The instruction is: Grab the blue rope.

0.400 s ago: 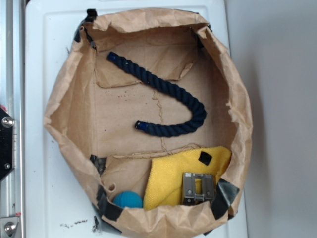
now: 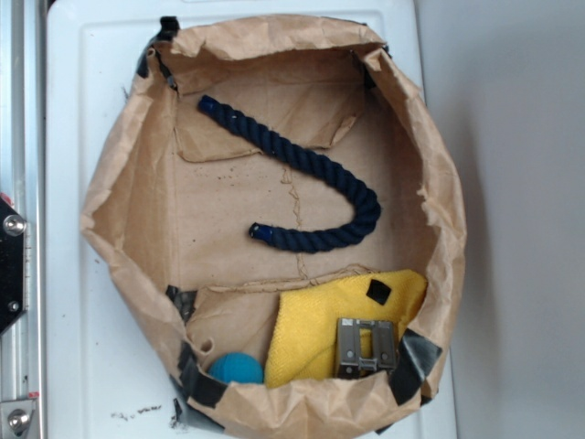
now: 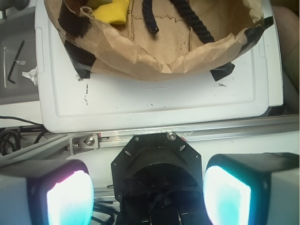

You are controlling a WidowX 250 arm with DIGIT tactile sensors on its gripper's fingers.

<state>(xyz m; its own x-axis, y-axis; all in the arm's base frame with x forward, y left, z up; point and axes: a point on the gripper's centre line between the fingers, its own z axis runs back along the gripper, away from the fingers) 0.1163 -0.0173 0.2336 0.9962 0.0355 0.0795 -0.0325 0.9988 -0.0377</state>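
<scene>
— Where is the blue rope (image 2: 315, 178)?

— Lying in a J on the floor of the brown paper bag (image 2: 128, 183), close to the yellow cloth (image 2: 315, 334) and a short way from the teal ball (image 2: 238, 368).

— And the fingers (image 3: 68, 199)?

— Spread wide apart, holding nothing, off the white worktop (image 3: 154, 101), well apart from the rope.

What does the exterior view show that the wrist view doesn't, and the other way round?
Only the exterior view shows the whole J-shaped blue rope, the teal ball and the metal buckle. Only the wrist view shows the gripper, its fingers spread wide apart, and an Allen key off the tray. Both show the paper bag, yellow cloth and white tray.
</scene>
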